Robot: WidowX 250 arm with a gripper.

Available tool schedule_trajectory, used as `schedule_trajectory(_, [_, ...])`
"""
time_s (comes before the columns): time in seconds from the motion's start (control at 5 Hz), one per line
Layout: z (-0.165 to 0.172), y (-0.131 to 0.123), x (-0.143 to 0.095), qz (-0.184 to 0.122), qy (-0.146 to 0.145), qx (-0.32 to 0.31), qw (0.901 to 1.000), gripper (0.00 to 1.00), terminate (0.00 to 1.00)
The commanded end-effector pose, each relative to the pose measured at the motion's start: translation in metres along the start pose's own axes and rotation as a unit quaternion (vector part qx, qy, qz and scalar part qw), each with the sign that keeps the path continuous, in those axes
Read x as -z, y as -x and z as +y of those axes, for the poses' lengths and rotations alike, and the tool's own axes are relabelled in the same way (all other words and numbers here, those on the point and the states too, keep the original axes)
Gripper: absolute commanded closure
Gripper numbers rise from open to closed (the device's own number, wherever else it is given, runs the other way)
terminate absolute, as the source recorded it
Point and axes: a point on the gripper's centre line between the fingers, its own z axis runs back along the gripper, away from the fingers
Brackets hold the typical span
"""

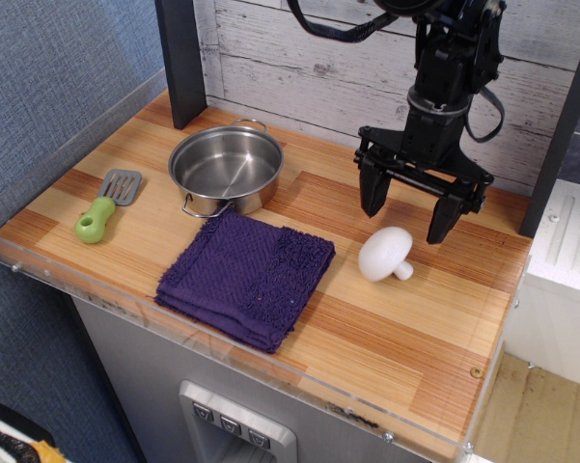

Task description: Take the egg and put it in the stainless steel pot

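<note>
The egg [384, 254] is a matte white mushroom-shaped lump lying on its side on the wooden counter, its stub pointing right. My gripper [405, 214] hangs just above and behind it, black fingers spread wide, open and empty, not touching it. The stainless steel pot [226, 171] stands empty at the back left of the counter, well left of the gripper, with wire loop handles at front and back.
A folded purple towel [246, 276] lies in front of the pot, left of the egg. A green-handled spatula [106, 207] lies at the far left. A dark post [180, 60] stands behind the pot. A clear rim [222, 338] edges the counter's front.
</note>
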Motion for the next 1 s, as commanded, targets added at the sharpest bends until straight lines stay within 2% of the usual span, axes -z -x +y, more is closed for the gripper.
schedule_trajectory(0.0, [-0.005,0.001,-0.015,-0.022,0.006,0.0,0.9997,0.0,0.0])
schedule_trajectory(0.8, [-0.035,0.022,-0.033,-0.045,0.015,0.015,0.9988,0.0,0.0])
